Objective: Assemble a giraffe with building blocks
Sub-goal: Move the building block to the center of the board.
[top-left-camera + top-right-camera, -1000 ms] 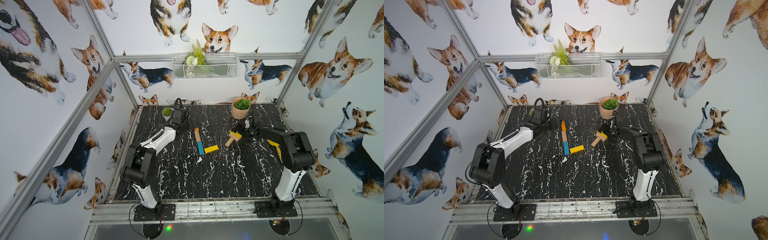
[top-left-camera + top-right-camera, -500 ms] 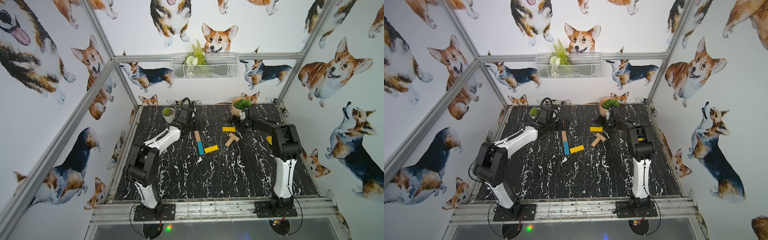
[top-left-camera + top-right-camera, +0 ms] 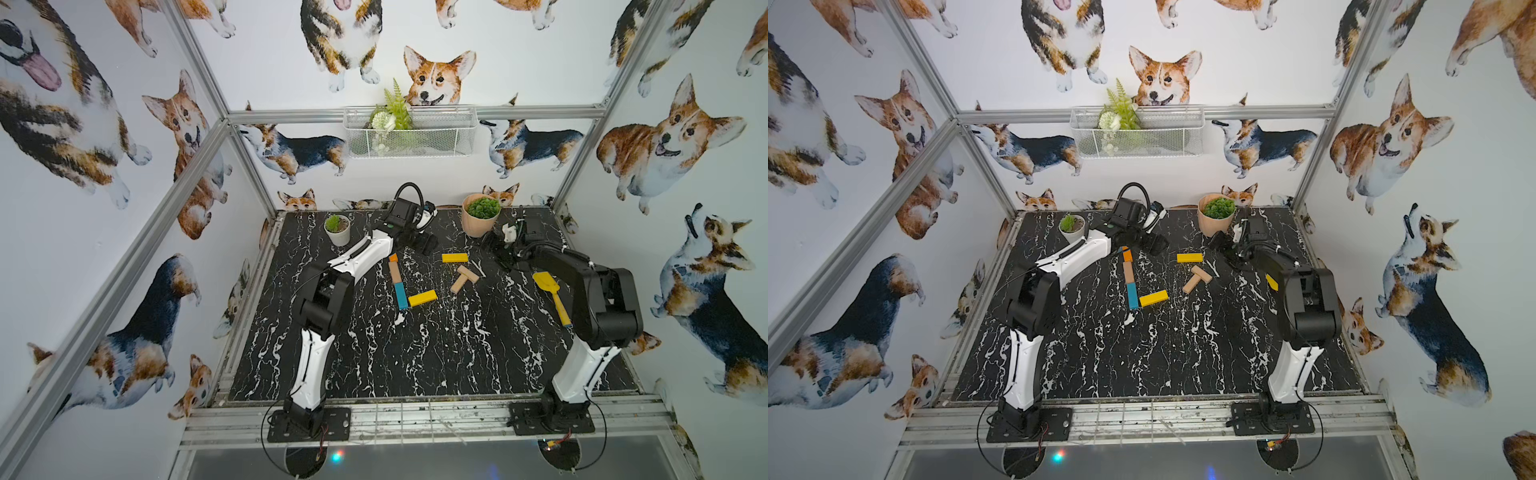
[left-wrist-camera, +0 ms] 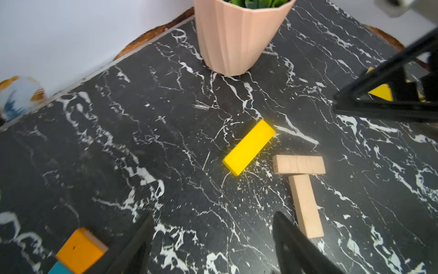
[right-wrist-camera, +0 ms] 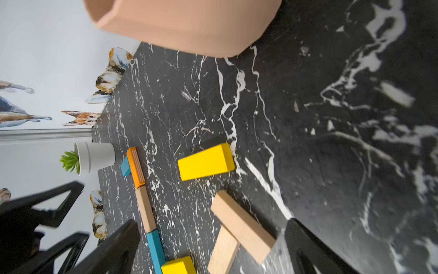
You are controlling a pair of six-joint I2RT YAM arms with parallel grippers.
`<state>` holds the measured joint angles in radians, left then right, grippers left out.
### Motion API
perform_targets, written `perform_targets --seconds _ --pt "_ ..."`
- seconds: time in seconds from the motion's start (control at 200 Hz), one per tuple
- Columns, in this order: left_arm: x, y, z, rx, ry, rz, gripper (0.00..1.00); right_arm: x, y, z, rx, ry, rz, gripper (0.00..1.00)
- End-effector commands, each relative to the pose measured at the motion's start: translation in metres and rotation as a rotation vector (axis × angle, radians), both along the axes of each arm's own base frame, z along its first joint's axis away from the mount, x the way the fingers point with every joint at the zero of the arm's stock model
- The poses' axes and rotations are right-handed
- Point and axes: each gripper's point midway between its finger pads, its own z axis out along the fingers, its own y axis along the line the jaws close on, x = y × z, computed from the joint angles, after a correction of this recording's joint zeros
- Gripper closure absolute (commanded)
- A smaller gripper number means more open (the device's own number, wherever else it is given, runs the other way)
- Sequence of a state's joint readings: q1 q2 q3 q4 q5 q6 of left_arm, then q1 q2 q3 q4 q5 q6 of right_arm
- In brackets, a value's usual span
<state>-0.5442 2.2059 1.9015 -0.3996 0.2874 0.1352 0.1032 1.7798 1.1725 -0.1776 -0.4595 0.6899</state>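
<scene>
Once beside jaws, yellow block (image 3: 454, 257) apart.

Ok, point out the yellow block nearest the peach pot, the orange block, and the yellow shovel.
yellow block (image 4: 248, 147): left wrist view, middle of top face.
orange block (image 5: 136, 167): right wrist view, middle of its face.
yellow shovel (image 3: 543, 281): a top view, on its blade.

Rear yellow block (image 3: 454, 257), formerly against the tan blocks (image 3: 464, 279), now lies apart from them; right hand (image 3: 496, 255) has withdrawn from it, left hand (image 3: 424, 246) has swung closer.
</scene>
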Motion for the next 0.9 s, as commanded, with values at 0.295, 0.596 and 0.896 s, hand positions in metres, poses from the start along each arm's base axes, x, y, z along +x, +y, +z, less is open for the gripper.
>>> perform_targets --seconds 0.295,0.596,0.896 --pt "-0.020 -0.043 -0.065 0.244 -0.097 -0.381 0.22 -0.094 -0.022 -0.002 -0.073 0.007 -0.042 0.04" --pt "-0.013 -0.065 -0.075 0.288 -0.099 -0.431 0.20 -0.124 -0.025 0.010 -0.096 -0.010 -0.017 0.05" --pt "-0.018 -0.064 -0.068 0.245 -0.039 -0.371 0.30 -0.082 -0.022 -0.008 -0.076 -0.007 -0.058 0.14"
